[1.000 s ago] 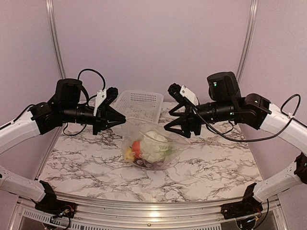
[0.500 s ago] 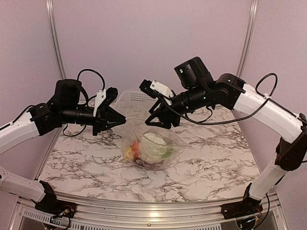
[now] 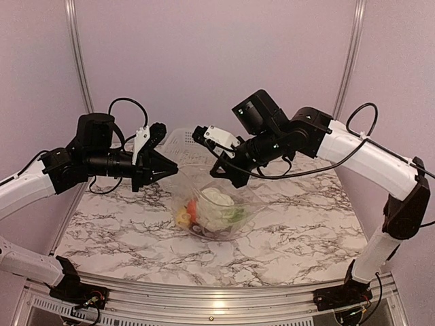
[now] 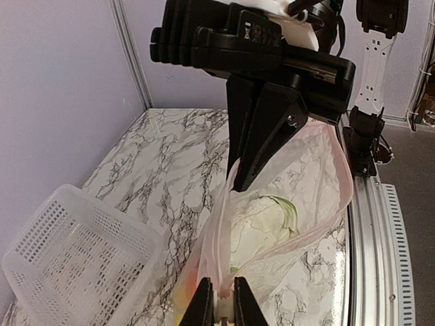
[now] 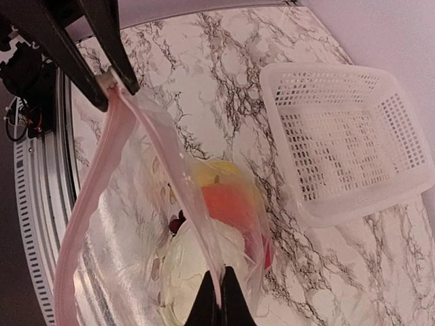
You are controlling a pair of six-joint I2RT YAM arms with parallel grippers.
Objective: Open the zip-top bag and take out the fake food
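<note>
The clear zip-top bag point(image 3: 221, 212) hangs between both grippers, its bottom resting on the marble table point(image 3: 306, 231). My left gripper point(image 3: 171, 167) is shut on one end of the pinkish zip strip point(image 4: 224, 231). My right gripper point(image 3: 230, 179) is shut on one side of the rim point(image 5: 204, 251) further along. The mouth gapes between them. Inside lies the fake food: white-green cabbage point(image 4: 268, 217), an orange fruit point(image 5: 228, 202), a yellow piece point(image 5: 219, 171) and dark grapes point(image 5: 177, 224).
A white perforated basket point(image 3: 197, 146) stands on the table behind the bag, close to both grippers; it shows as the basket point(image 5: 346, 136) to the right in the right wrist view. Purple walls and metal posts enclose the table.
My right arm swung left and down to the bag's mouth, and its jaws went from wide open to shut on the rim. The left arm kept its hold and place.
</note>
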